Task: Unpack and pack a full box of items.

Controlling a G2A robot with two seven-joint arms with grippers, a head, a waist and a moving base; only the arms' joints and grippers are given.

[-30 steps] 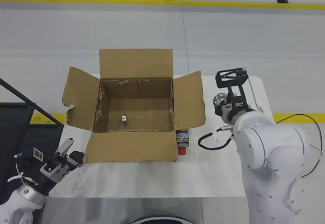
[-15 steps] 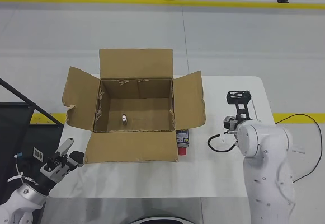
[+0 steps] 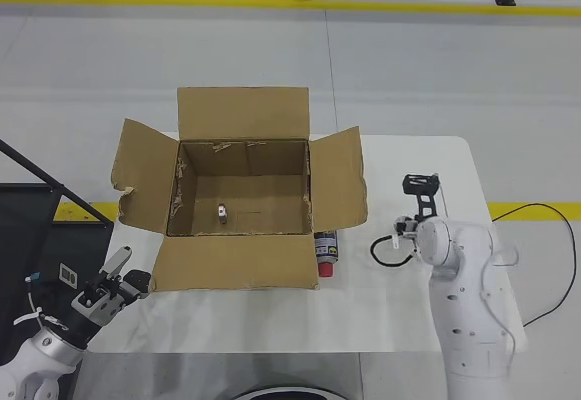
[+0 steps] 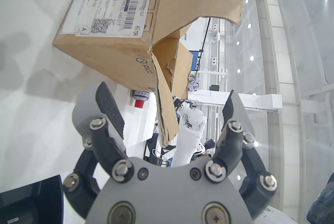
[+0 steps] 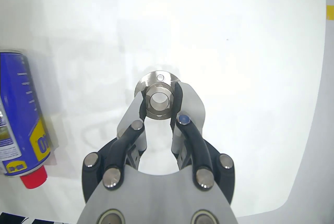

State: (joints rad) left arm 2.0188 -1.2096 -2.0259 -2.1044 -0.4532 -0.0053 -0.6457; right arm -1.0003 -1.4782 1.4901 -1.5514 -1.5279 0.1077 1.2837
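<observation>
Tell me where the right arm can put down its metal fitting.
Bare table between the spray can and the right edge, and the strip before the box's front flap. Crowded beside the box where the can lies.

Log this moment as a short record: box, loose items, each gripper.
box: cardboard box, flaps open, on the white table
inside box: one small metal part on the floor
beside box: spray can lying by the box's near corner, on the robot's right
right arm: right gripper shut on a metal flanged fitting, over bare table beyond the can
left arm: left gripper open, empty, near the table's near left corner
</observation>
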